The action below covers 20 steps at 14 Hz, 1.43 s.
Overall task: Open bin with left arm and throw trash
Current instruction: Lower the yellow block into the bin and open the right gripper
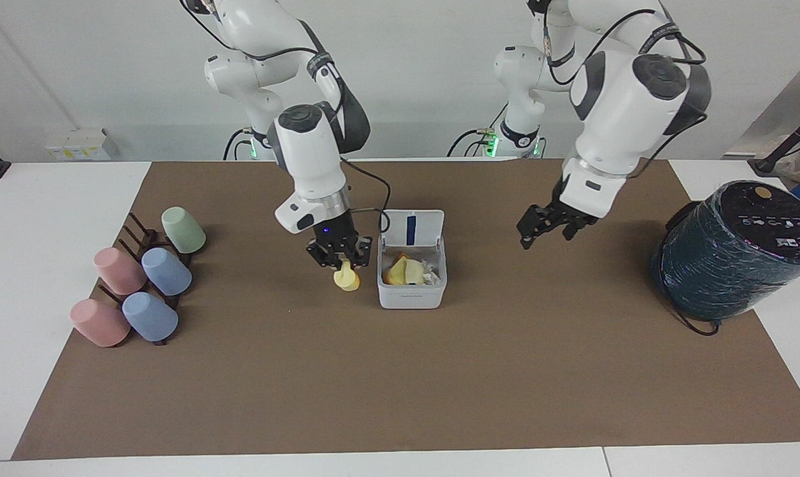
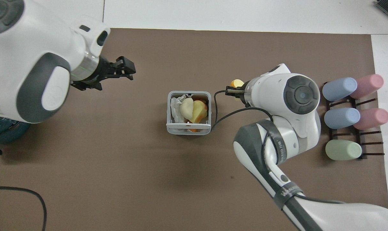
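Two white jointed robot arms (image 1: 310, 159) stood at the table. There were five pastel cups (image 1: 167, 271), one small white square bin (image 1: 411, 295), and one big dark teal cylinder (image 1: 738, 255).

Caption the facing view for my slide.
Right claw carries yellow trash beside the open bin; left claw hangs empty.

Open bin (image 1: 411, 291), right pincer (image 1: 340, 257) gripping yellow trash (image 1: 346, 279) beside it

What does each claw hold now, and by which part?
The right claw holds a yellow trash piece by its upper end. The left claw is open and empty.
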{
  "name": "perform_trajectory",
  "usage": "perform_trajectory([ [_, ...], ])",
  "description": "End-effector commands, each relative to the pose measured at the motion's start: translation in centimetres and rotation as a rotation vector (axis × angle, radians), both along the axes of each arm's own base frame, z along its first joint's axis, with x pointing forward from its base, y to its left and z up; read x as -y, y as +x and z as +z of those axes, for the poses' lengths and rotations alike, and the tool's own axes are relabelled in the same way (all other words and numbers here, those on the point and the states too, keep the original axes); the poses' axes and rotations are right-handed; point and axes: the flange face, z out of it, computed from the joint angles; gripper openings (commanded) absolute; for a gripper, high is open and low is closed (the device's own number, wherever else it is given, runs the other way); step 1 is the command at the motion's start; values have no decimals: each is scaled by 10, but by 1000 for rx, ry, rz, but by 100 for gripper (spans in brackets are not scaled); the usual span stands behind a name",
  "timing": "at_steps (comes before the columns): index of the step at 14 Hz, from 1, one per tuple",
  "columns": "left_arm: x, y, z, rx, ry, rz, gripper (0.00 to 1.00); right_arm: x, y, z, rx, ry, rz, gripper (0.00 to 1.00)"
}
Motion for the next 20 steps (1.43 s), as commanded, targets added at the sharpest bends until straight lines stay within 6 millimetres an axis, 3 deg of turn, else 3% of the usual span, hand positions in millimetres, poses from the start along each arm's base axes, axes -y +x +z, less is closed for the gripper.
perform_trajectory([
  [1, -52, -12, 26, 1, 58, -116, 100, -20, 2, 7, 25, 12, 3, 0],
  [4, -84, -22, 48, 22, 115, -144, 100, -48, -8, -2, 21, 13, 47, 0],
  [7, -92, -38, 63, 1, 157, -146, 100, -57, -8, -9, 29, 19, 58, 0],
  [8, -92, -41, 63, -7, 159, -147, 100, -61, -10, -10, 27, 19, 63, 9],
  [9, -103, -42, 61, -11, 157, -132, 100, -61, -9, -10, 29, 21, 63, 36],
  [10, -112, -43, 59, -8, 157, -127, 100, -61, -9, -10, 30, 23, 62, 55],
  [11, -117, -45, 54, -8, 157, -162, 100, -61, -9, -10, 31, 21, 63, 67],
  [13, -122, -44, 56, 9, 161, -244, 100, -62, -10, -10, 29, 21, 64, 77],
  [17, -118, -34, 55, 94, 167, -250, 100, -67, -11, -5, 40, 30, 70, 78],
  [20, -111, -39, 48, 85, 160, -262, 100, -80, -11, 4, 51, 50, 80, 78],
])
